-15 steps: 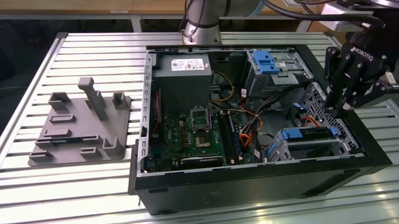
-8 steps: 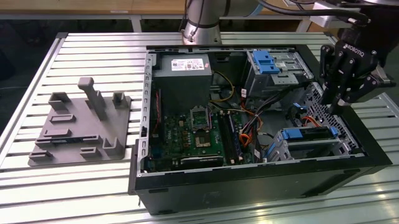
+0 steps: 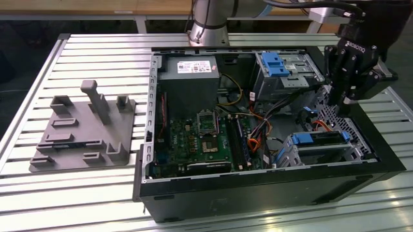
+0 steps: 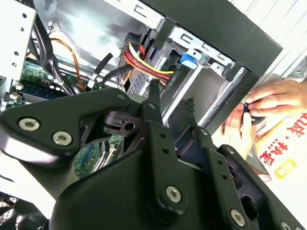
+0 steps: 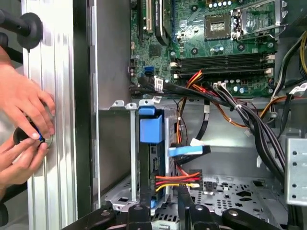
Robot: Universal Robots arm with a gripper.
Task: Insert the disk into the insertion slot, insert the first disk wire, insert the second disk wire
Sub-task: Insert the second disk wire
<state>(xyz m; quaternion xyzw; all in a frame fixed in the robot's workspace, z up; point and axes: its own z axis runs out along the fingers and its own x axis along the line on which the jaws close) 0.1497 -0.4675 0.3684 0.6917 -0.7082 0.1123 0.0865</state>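
Disk seated in insertion slot; gripper above, jaws apart

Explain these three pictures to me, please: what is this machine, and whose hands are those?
It is a robot arm working over an open computer case on a slatted table. One picture looks on from outside; the other two come from cameras riding at the arm's wrist. Its black gripper is open and holds nothing. The disk, in its blue carrier, sits in the insertion slot, a small metal cage. A person's hands handle something small beside the case. A grey fixture lies on the table.
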